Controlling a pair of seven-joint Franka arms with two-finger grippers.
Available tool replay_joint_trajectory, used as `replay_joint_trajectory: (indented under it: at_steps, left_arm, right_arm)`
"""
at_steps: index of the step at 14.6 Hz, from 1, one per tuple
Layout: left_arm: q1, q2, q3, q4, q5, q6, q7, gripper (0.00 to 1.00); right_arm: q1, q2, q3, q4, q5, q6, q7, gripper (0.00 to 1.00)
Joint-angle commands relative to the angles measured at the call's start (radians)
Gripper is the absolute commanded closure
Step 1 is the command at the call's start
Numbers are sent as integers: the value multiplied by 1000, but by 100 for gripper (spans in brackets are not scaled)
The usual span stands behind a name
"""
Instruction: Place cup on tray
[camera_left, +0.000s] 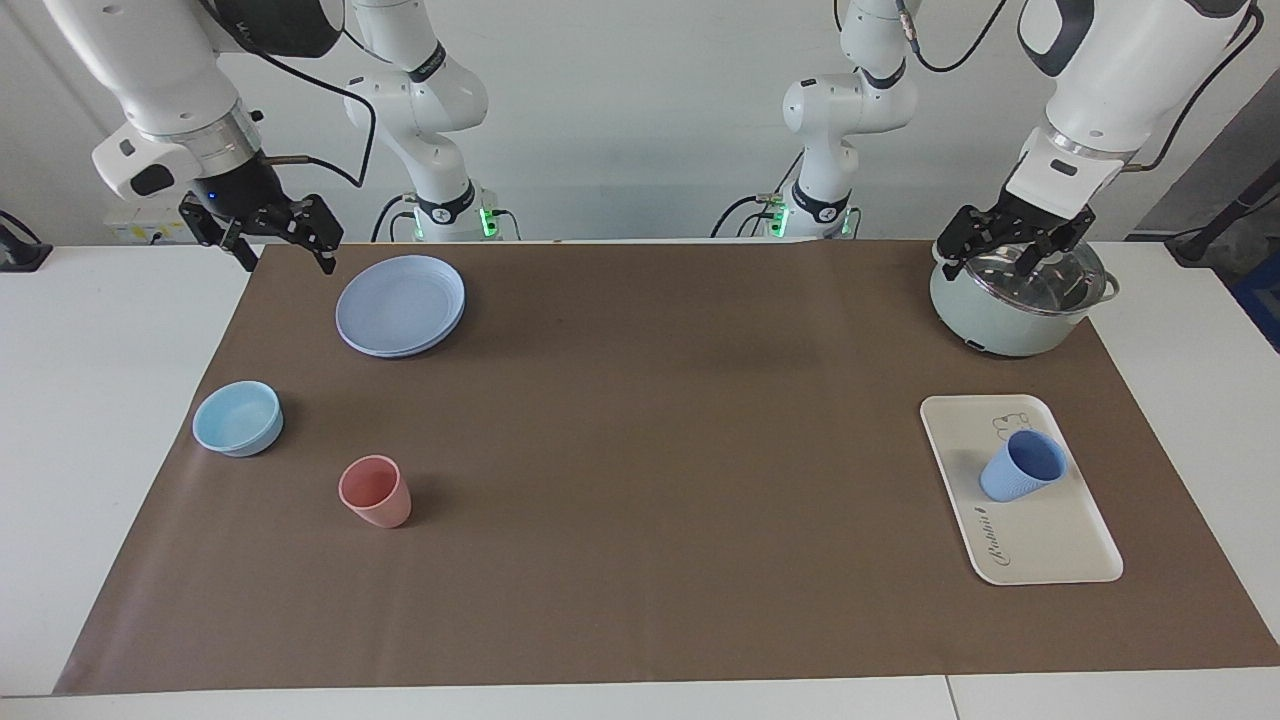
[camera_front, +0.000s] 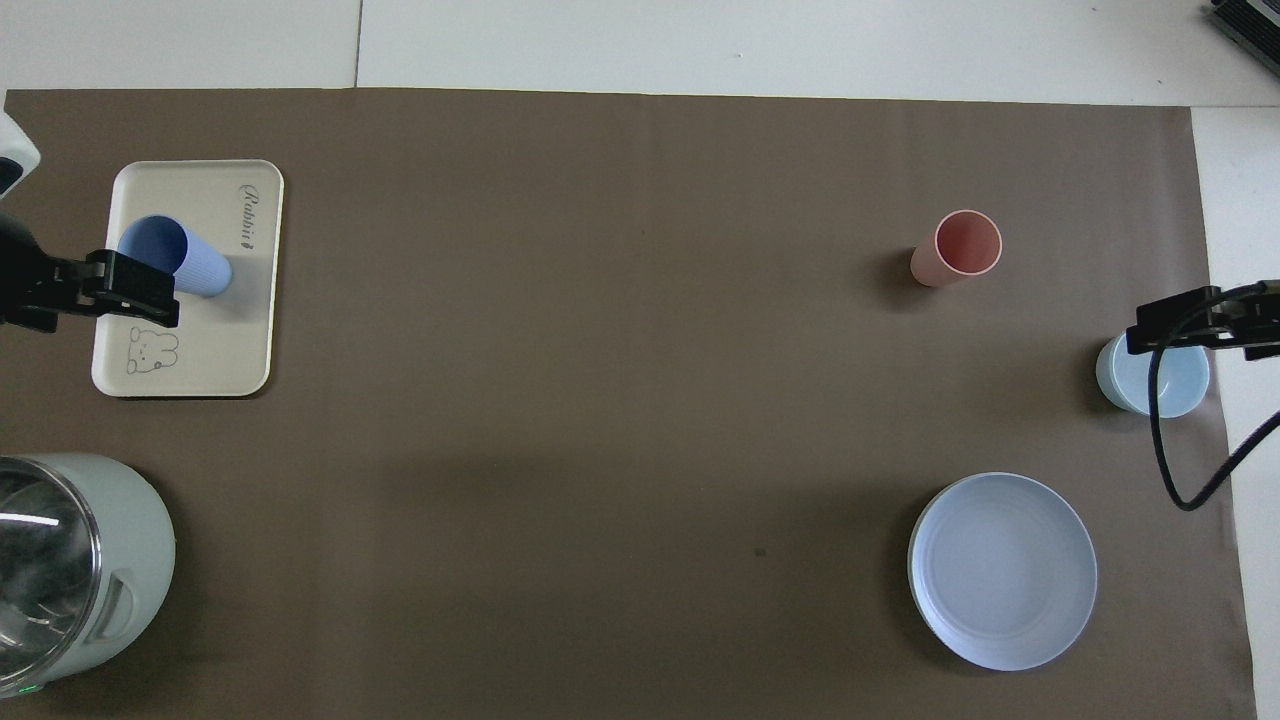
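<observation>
**Cup down, we clear out high**

The cup stands upright on the tray, so we judge only the retreat is left: best done high, away from the cup. Our left gripper, fingers spread and empty, hangs high near the tray, well above the cup. Our right gripper, also spread, waits near the plates.

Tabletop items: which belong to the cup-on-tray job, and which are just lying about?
Job: periwinkle cup, standing on the cream tray.
Lying about: pink cup, light-blue bowl, blue plates, lidded pot.
</observation>
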Motion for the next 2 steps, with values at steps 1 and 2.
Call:
replay_joint_trajectory:
  at_steps: [1,2]
  left_arm:
    - [6,-30,-1,-35,-11,3,5,0]
    - [6,-30,-1,-35,-11,3,5,0]
  right_arm:
    - [2,-12,0,-1,6,-17,10,0]
    - [2,-12,0,0,5,-17,11,0]
